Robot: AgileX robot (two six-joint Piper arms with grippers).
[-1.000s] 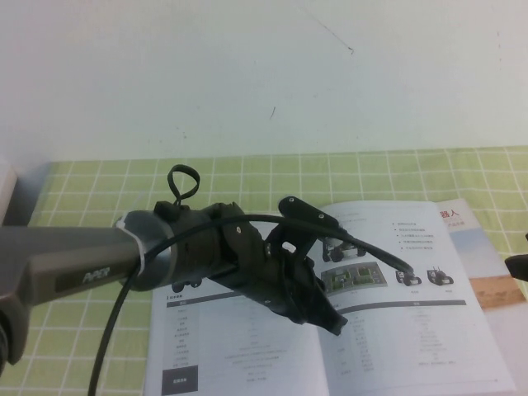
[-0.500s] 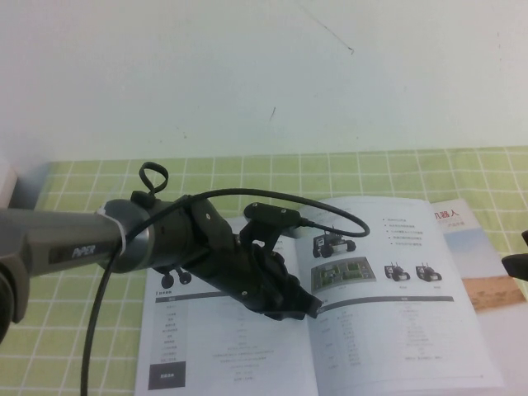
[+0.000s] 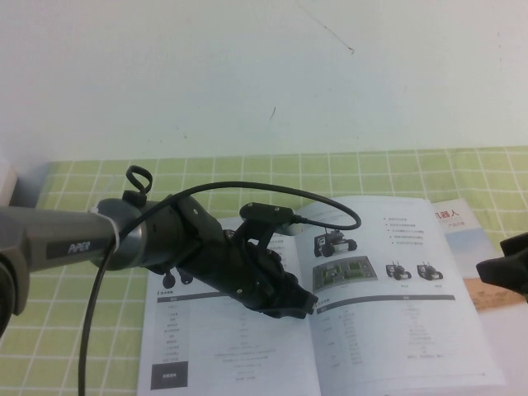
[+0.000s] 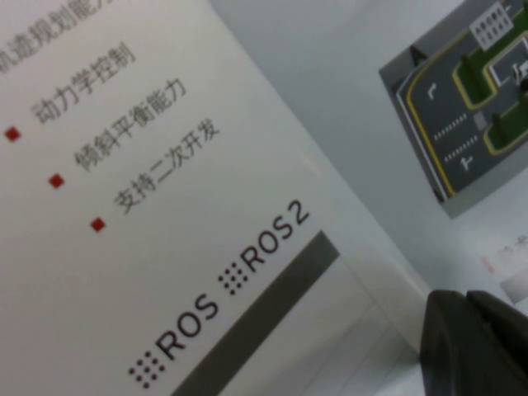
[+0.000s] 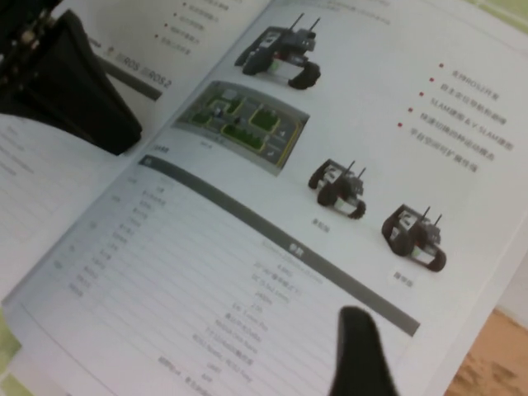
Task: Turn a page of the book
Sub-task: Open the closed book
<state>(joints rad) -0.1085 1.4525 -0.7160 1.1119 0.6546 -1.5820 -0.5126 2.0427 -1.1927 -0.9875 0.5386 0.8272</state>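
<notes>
My left claw (image 3: pixel 304 302) hangs low over the middle fold of the book (image 3: pixel 239 346), which lies open on the desk (image 3: pixel 82 247) with its green checked cloth, and its fingers look together at the tip. The page (image 3: pixel 396 313) with the small black wheeled robots lies flat on the right half of the book. My right claw (image 3: pixel 505 272) is at the right edge, near this page, and its fingers are apart.

White book (image 3: pixel 247 346) open flat; robot-pic page (image 3: pixel 396 313) on right.
</notes>
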